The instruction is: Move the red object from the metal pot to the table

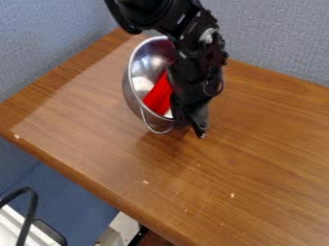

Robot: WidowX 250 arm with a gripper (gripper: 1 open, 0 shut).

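The metal pot (pixel 145 67) stands tipped at the far side of the table (pixel 115 159), its opening turned toward the camera. Inside it, against the lower right wall, lies the red object (pixel 160 93). My black gripper (pixel 197 129) comes down along the pot's right rim, its tips close to the tabletop just right of the thin wire handle (pixel 160 125). The jaws look shut. The arm hides the pot's right edge, so I cannot tell whether anything is pinched there.
A blue-grey wall (pixel 52 38) rises behind the table's far left edge. The table's front edge (pixel 64 173) drops off to the floor, where black cables (pixel 19 207) lie at lower left. Bare wood stretches in front of and right of the pot.
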